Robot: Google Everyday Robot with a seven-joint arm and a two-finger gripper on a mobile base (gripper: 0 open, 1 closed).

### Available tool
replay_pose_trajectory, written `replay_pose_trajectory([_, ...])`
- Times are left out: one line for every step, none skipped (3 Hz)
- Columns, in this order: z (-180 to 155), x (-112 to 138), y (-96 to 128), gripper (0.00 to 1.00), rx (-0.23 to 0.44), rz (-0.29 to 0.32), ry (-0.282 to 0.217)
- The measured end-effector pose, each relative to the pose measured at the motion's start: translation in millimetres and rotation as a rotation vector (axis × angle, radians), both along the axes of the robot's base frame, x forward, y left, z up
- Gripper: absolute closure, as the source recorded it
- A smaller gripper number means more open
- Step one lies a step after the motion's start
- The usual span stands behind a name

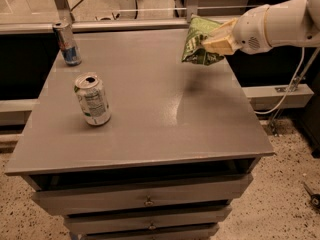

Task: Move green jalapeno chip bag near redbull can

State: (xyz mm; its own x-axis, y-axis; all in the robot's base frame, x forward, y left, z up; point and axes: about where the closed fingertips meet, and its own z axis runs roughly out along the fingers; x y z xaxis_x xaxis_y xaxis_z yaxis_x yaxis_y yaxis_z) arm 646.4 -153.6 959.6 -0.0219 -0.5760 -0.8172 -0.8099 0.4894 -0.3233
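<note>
The green jalapeno chip bag (199, 40) hangs in the air above the table's far right part, crinkled, held at its right side. My gripper (216, 41) reaches in from the right on a white arm and is shut on the bag. The redbull can (67, 44), tall and slim with a blue and silver body, stands upright at the table's far left corner, far from the bag.
A wider silver-white can (92, 99) with small print stands upright on the left half of the grey table (160, 119). Drawers sit under the table front. A rail and a glass barrier run behind the table. A cable hangs at the right.
</note>
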Motion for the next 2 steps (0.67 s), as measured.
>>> replay_pose_trajectory([0, 6, 45, 1.0, 0.051, 0.083, -0.022])
replay_pose_trajectory([6, 10, 129, 1.0, 0.141, 0.249, -0.045])
